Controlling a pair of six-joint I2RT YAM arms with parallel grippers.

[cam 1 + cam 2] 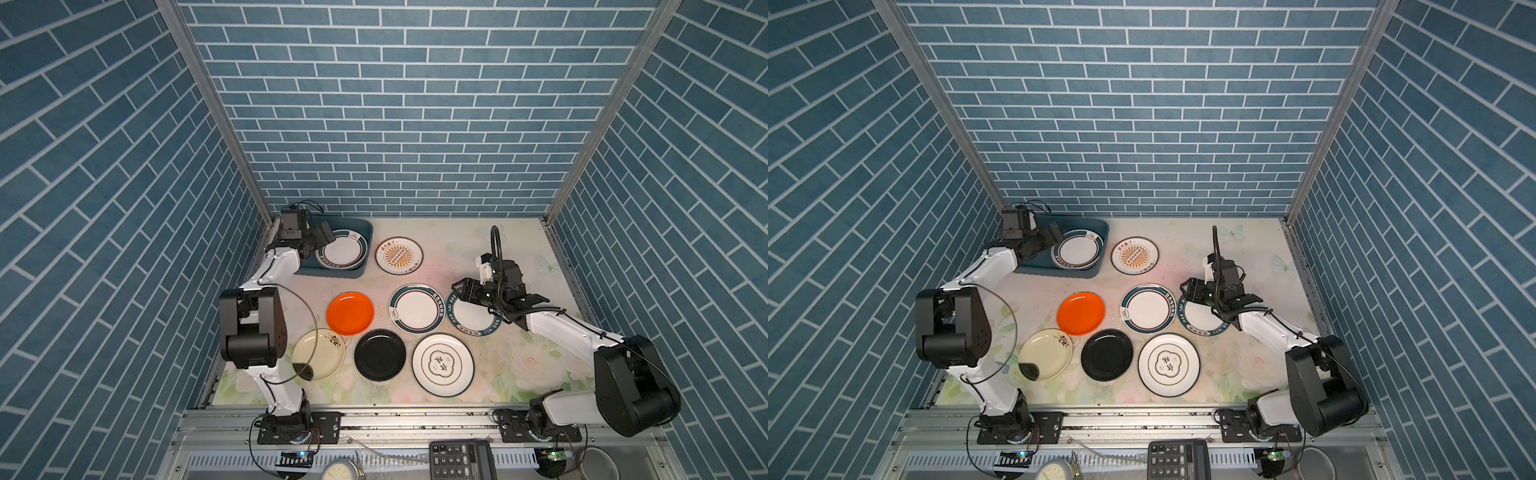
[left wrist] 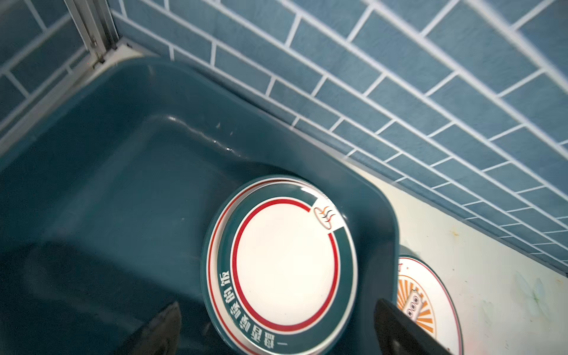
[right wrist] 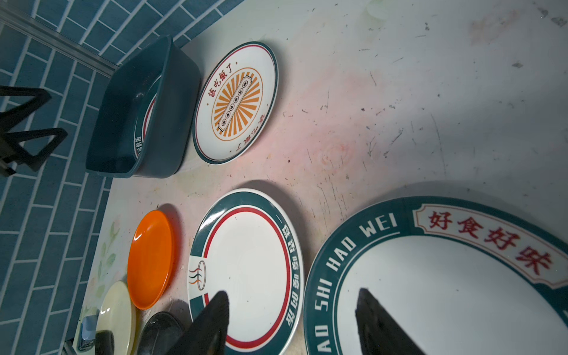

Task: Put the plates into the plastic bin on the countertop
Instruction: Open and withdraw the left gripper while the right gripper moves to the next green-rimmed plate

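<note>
The bin [image 1: 332,272] sits in the back left corner of the table [image 1: 457,249], close against the tiled walls [image 1: 395,124]. Inside, a teal-rimmed plate [image 1: 343,251] lies flat at the bin's right end, with a 2nd rim showing under it in the left wrist view; the left half of the bin floor is bare.

The left gripper [image 1: 321,242] hangs over the bin at the near left edge of that plate, jaws wide apart and holding nothing.

Just beside the bin's right wall lies a sunburst plate [image 1: 399,255]. Nearer the front, a 2nd teal-rimmed plate [image 1: 417,308] and a lettered plate [image 1: 471,320] lie rim to rim; whether they touch I cannot tell.

The right gripper [image 1: 462,291] is low over the lettered plate's left rim. Its jaws are partly apart, 1 fingertip over each of the 2 plates, gripping nothing.

An orange plate [image 1: 350,313], a cream plate [image 1: 328,357], a black plate [image 1: 380,354] and a white plate with a flower emblem [image 1: 443,364] crowd the front middle, rims close together.

Open table lies at the back right and front right. The surface is pale, flower-printed and scuffed. A metal rail [image 1: 415,419] runs along the front edge, with a calculator [image 1: 461,459] below it.
</note>
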